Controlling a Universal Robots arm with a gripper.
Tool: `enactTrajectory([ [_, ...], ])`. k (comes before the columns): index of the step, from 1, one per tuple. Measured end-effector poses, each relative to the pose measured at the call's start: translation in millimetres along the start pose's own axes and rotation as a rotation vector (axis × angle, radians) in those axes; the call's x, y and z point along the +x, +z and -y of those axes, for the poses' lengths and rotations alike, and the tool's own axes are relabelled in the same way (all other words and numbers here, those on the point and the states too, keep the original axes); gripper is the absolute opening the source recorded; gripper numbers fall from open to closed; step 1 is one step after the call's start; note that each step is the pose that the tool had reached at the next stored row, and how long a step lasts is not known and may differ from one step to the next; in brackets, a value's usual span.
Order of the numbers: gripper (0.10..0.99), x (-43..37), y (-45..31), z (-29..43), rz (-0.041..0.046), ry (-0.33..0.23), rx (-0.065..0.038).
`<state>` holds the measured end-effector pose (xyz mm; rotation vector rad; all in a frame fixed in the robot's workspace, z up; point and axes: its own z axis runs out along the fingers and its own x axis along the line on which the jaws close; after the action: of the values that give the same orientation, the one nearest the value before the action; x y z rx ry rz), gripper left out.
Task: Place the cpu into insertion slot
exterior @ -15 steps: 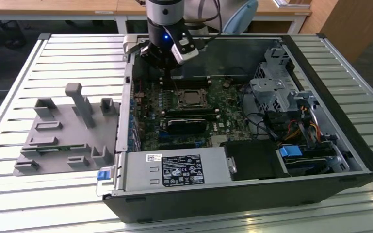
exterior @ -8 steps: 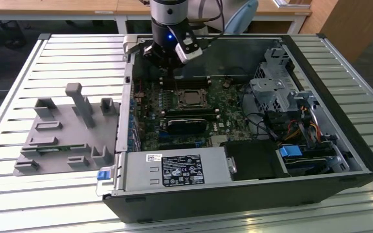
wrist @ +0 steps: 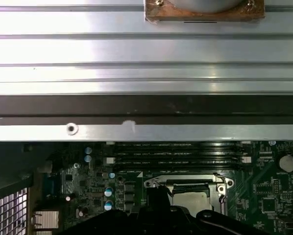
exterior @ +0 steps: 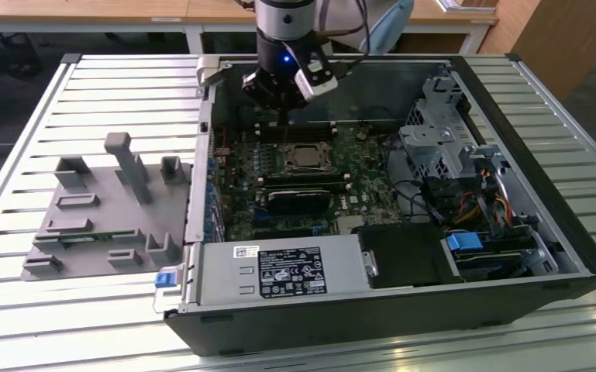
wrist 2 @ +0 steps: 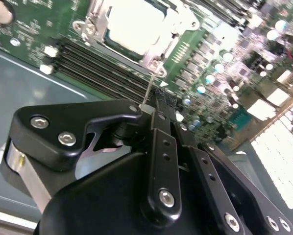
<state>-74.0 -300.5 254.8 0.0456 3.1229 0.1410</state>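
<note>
Slatted metal table [exterior: 91,85] carries your open computer case [exterior: 577,232], with a grey plastic holder [exterior: 91,232] just beside it on the exterior view's left. Your gripper [exterior: 280,132] hangs inside the case above the long black memory slots [wrist 2: 97,68], near the socket [wrist 2: 155,59]. Its jaws look clenched together with nothing between them. You can see the chip [exterior: 305,158] lying in the socket, pale metal face up inside the thin frame, apart from the gripper.
</note>
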Motion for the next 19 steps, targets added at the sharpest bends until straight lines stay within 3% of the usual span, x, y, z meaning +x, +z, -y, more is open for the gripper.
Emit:
enactTrajectory([
  [6, 0.106, -16.1, 2.7, -0.2, -0.0013, 0.000, 0.000],
  [14, 0.106, -17.7, 6.6, 0.0, -0.0013, 0.000, -0.001],
  [16, 0.106, -17.8, 8.3, 0.2, -0.0014, 0.000, -0.007],
  [19, 0.106, -17.7, 9.9, 0.3, -0.0004, 0.000, -0.026],
])
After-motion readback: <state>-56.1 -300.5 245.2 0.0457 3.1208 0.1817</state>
